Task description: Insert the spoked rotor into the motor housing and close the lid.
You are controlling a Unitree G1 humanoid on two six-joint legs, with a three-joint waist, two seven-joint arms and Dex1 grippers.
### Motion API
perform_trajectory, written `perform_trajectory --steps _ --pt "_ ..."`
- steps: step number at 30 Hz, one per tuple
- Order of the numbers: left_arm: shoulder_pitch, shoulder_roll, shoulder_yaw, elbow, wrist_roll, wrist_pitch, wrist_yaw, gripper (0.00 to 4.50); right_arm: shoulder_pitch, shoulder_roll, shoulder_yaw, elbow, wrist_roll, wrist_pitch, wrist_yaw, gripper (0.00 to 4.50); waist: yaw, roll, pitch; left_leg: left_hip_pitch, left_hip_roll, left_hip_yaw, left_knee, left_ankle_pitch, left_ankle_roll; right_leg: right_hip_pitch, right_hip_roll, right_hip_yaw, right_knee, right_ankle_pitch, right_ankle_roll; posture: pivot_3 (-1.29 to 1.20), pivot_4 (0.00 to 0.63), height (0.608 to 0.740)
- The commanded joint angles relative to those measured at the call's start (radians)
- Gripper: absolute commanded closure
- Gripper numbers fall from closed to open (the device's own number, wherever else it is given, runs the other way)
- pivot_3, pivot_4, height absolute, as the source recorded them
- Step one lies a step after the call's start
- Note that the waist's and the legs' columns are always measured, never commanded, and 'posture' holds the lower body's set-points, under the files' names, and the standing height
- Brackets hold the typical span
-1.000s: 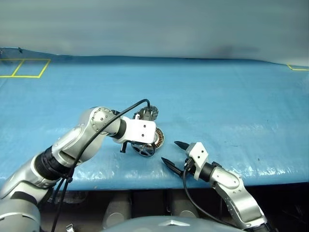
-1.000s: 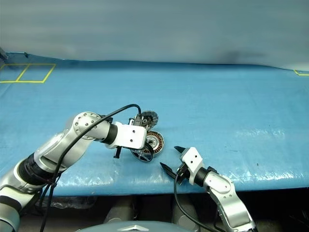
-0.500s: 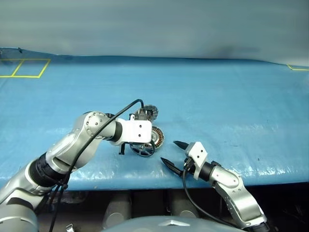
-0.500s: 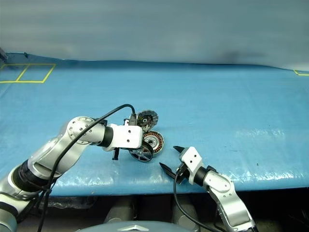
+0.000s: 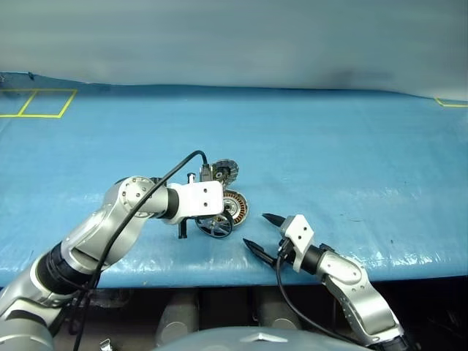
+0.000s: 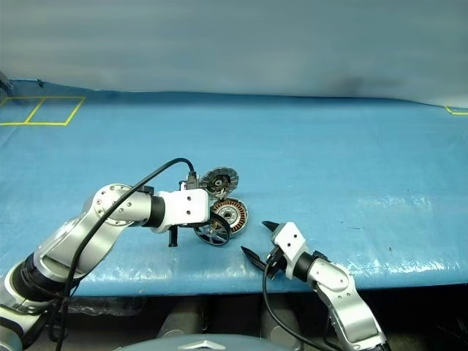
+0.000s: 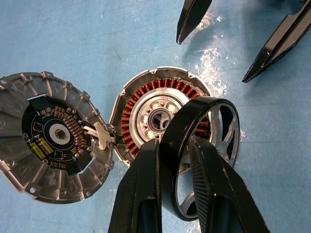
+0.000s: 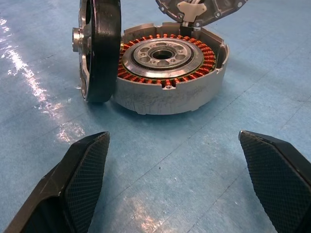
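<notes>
A blue plastic sheet [image 5: 351, 146] covers a wide table, with yellow tape lines [image 5: 36, 102] marking squares at its far left corner. Near the front edge sits the motor housing [image 8: 170, 80], a shallow round silver case lying flat and open, with a ring of copper-orange windings around a silver hub inside it. The lid [image 7: 51, 145] is swung open on the far side of the housing, joined to its edge by a small white connector and wires; its inner face carries a dark round circuit board inside a ribbed silver rim.

The left gripper [image 7: 174, 160] reaches in from the left, its two black fingers clamped on the dark rim of the spoked rotor [image 7: 206, 155]. The rotor is held on edge, tilted, its lower rim at the blue sheet and just beside the near wall of the housing, overlapping the housing's edge when seen from above. It is not seated inside.

The right gripper [image 5: 263, 232] hovers low near the front edge of the table, a little apart from the housing and pointed toward it, with its fingers spread wide and nothing between them.
</notes>
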State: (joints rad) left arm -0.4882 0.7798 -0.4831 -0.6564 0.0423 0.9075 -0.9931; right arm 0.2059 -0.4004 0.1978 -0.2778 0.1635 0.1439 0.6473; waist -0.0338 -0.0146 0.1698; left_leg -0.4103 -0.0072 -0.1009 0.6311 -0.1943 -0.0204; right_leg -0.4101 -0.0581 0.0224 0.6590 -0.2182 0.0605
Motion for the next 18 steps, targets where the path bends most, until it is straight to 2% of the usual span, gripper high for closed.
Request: perform_trajectory --steps 1,18 --pt "0.016 -0.002 0.011 -0.018 -0.025 0.022 0.016 4.00 -0.004 -0.008 -0.003 -0.016 0.003 0.003 0.002 0.00 0.000 0.000 0.000 0.000 0.000 0.000 0.000 0.000 0.000 0.000 0.000 0.000 0.000 0.000 0.000 0.00 0.150 0.740" --pt "0.105 0.042 0.395 -0.076 -0.315 0.142 0.036 4.00 -0.011 -0.020 -0.001 -0.015 0.004 0.015 0.007 0.00 -0.001 -0.001 0.001 -0.001 0.000 0.000 0.000 0.000 0.000 -0.001 -0.001 0.000 0.000 0.000 0.000 0.00 0.150 0.740"
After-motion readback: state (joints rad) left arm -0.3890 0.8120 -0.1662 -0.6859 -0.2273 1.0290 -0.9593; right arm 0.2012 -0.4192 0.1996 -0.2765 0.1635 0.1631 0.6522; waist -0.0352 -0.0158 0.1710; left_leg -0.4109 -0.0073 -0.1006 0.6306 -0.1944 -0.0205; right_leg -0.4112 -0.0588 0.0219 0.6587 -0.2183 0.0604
